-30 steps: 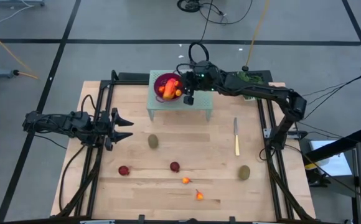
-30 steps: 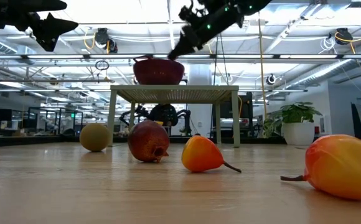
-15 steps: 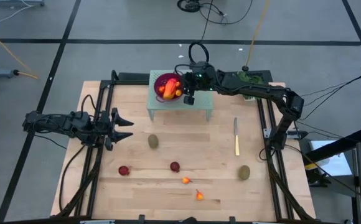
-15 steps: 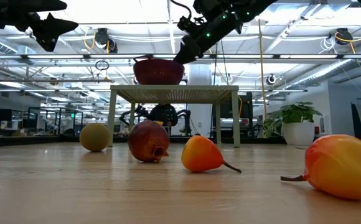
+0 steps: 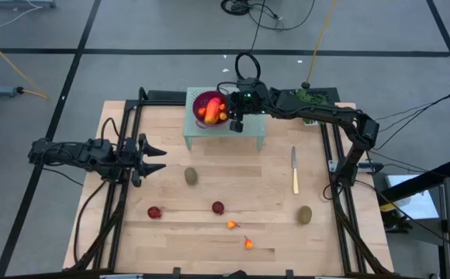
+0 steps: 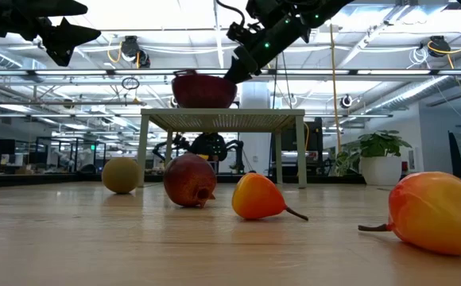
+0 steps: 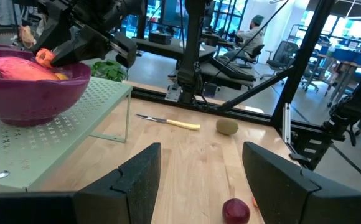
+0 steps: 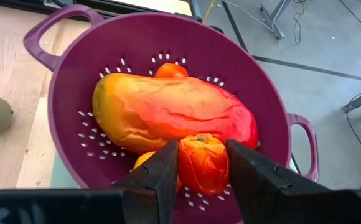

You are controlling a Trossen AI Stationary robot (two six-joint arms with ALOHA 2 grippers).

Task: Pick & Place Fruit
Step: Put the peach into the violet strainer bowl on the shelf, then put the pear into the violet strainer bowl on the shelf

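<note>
A purple bowl (image 5: pixel 207 99) stands on a pale green stand (image 5: pixel 250 133) at the table's far edge. In it lie a large red-orange oblong fruit (image 8: pixel 168 112) and two tiny orange ones (image 8: pixel 170 70) (image 8: pixel 144 163). My right gripper (image 8: pixel 203 155) is over the bowl's right side, shut on a small orange-red fruit (image 8: pixel 202 171). My left gripper (image 5: pixel 154 158) waits open at the table's left. On the wood lie two brown-green ovals (image 5: pixel 191 177) (image 5: pixel 305 215), two dark red balls (image 5: pixel 154 211) (image 5: pixel 218 208) and two tiny orange fruits (image 5: pixel 231 225) (image 5: pixel 248 243). My right gripper pinches the small orange-red fruit by its two sides (image 8: pixel 185 165) between its two fingers (image 8: pixel 162 177). The fingers slant down from the table's right side. The fruit sits inside the bowl's rim, against the large oblong fruit; whether it rests on the bowl's floor I cannot tell.
A yellow-handled knife (image 5: pixel 294 172) lies on the wood right of the stand. Dark rails (image 5: pixel 121 132) run along the table's left and right sides. In the low view a dark red ball (image 6: pixel 189 180) and two orange fruits (image 6: pixel 258 197) (image 6: pixel 437 212) stand in the foreground.
</note>
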